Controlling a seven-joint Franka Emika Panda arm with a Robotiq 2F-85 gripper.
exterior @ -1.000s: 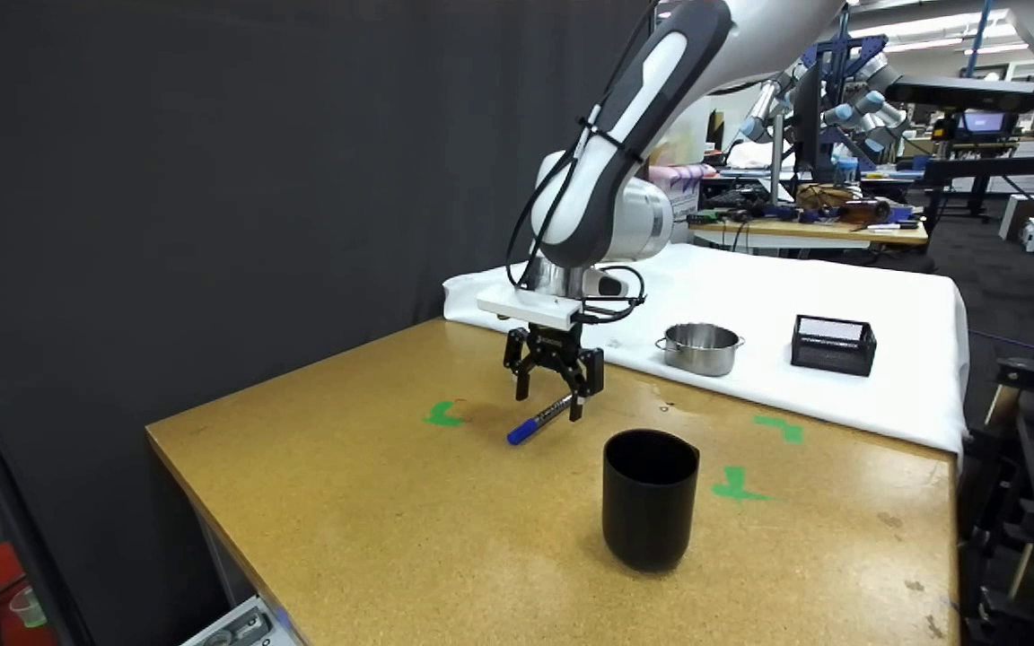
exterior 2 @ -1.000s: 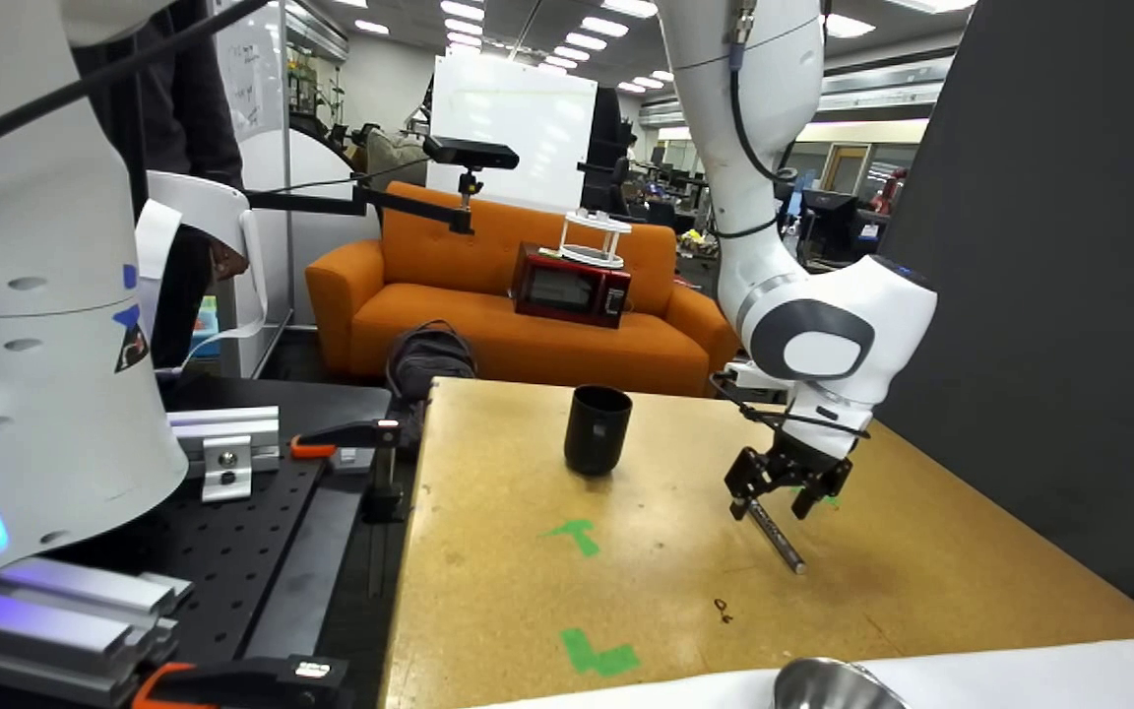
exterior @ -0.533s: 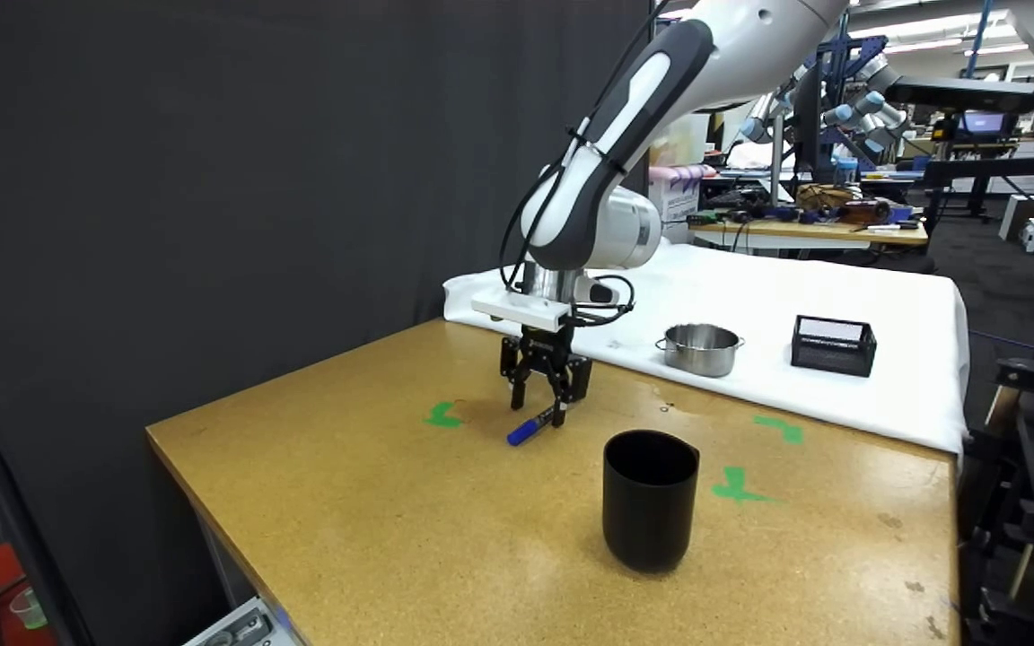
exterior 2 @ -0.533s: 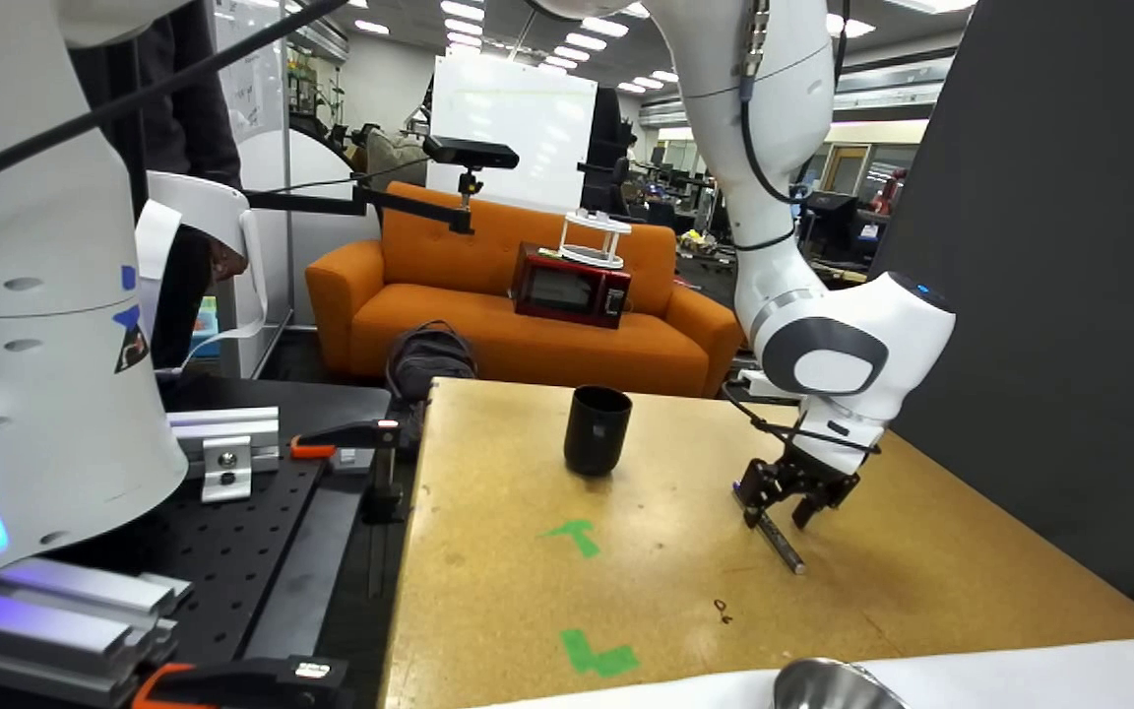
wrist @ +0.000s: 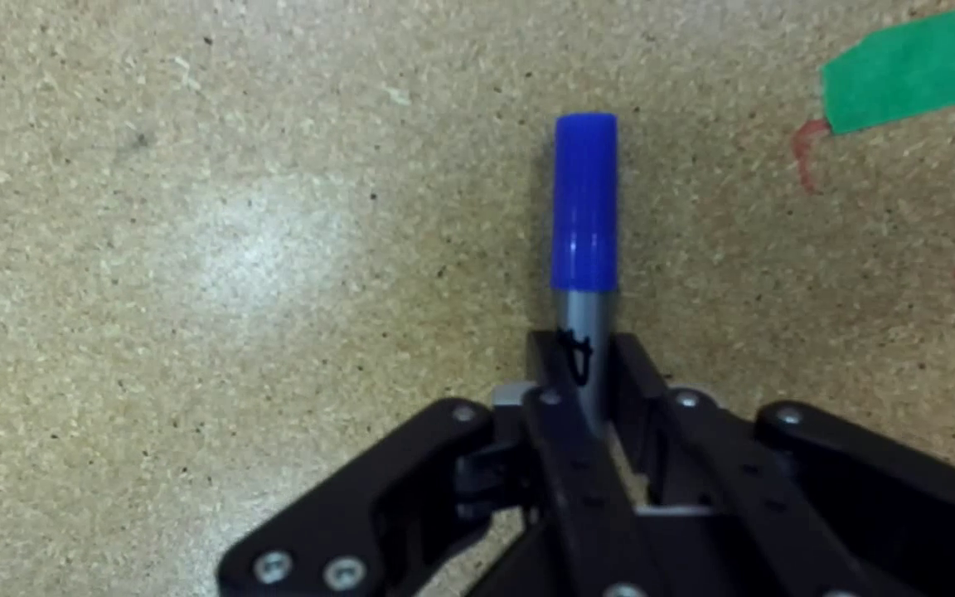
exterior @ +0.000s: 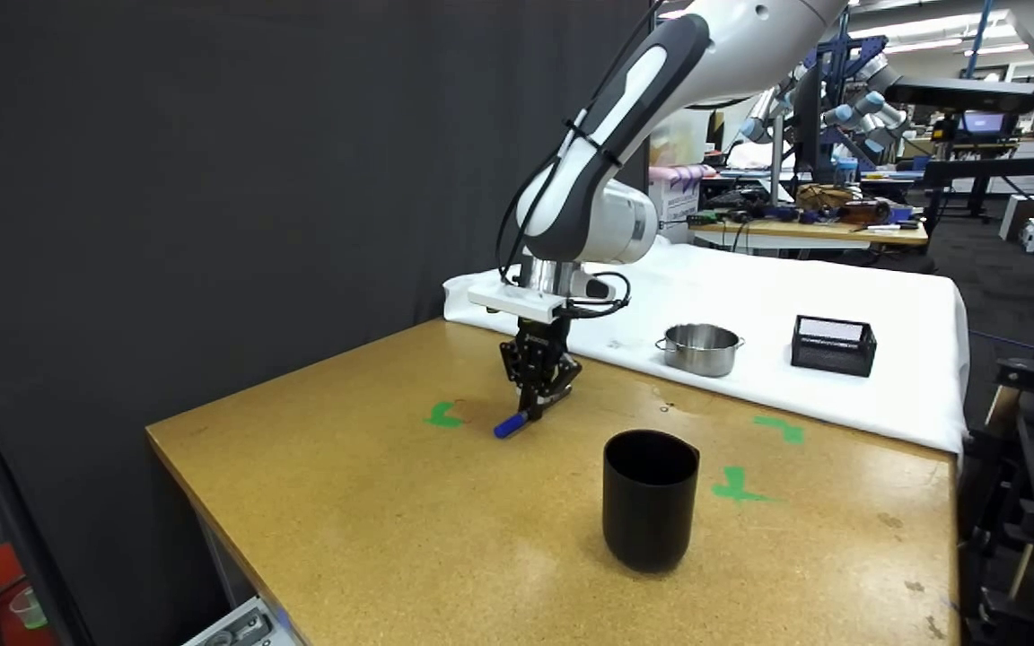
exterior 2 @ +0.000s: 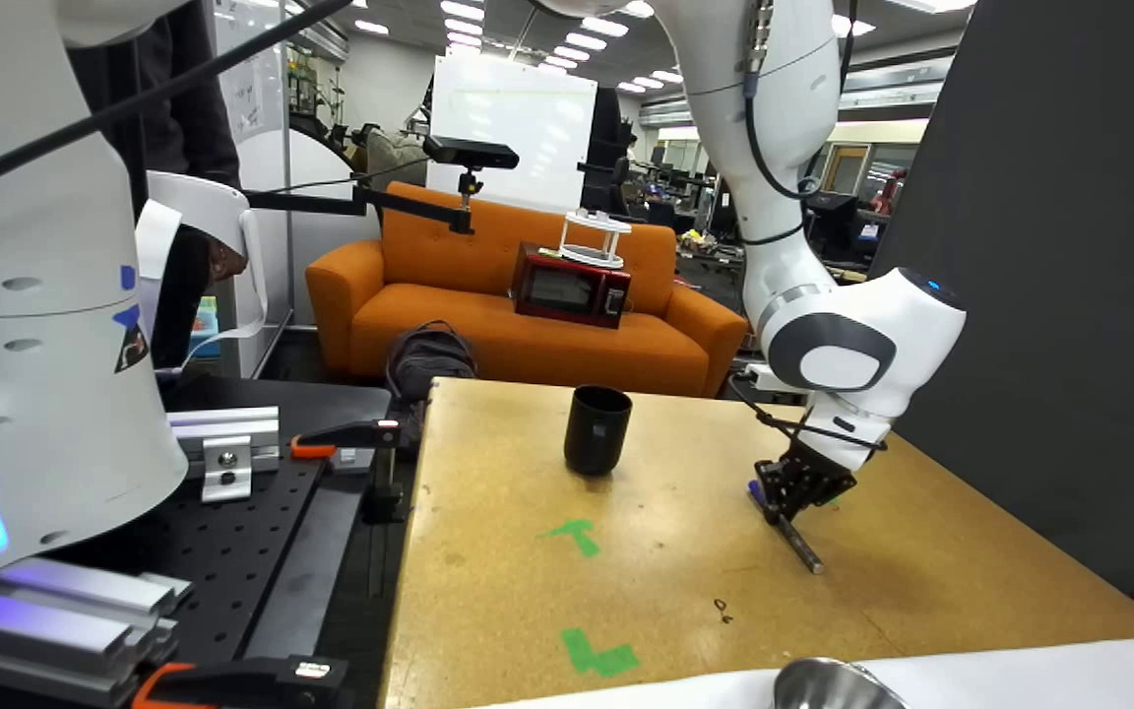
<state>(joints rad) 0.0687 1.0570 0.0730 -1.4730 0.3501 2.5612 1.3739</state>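
Note:
A marker with a blue cap [wrist: 585, 203] and a grey barrel lies on or just above the wooden table, with its cap pointing away from the gripper in the wrist view. My gripper [wrist: 585, 356] is shut on its barrel, one finger against each side. The rear of the barrel is hidden behind the fingers there. In an exterior view the blue cap [exterior: 510, 425] sticks out in front of the gripper [exterior: 530, 408]. The barrel's far end [exterior 2: 803, 549] shows beyond the fingers in an exterior view. A black cup [exterior: 650, 511] stands upright nearby, apart from the gripper.
A metal pot [exterior: 701, 352] and a black mesh holder [exterior: 833, 345] stand on a white cloth [exterior: 894, 305] beside the table. Green tape [exterior: 741, 484] marks the tabletop. A dark curtain [exterior: 257, 197] runs along the table's edge.
The gripper has moved down and along the marker toward its cap, and its open jaws have shut on the barrel. The marker has shifted slightly; the cup stands where it was.

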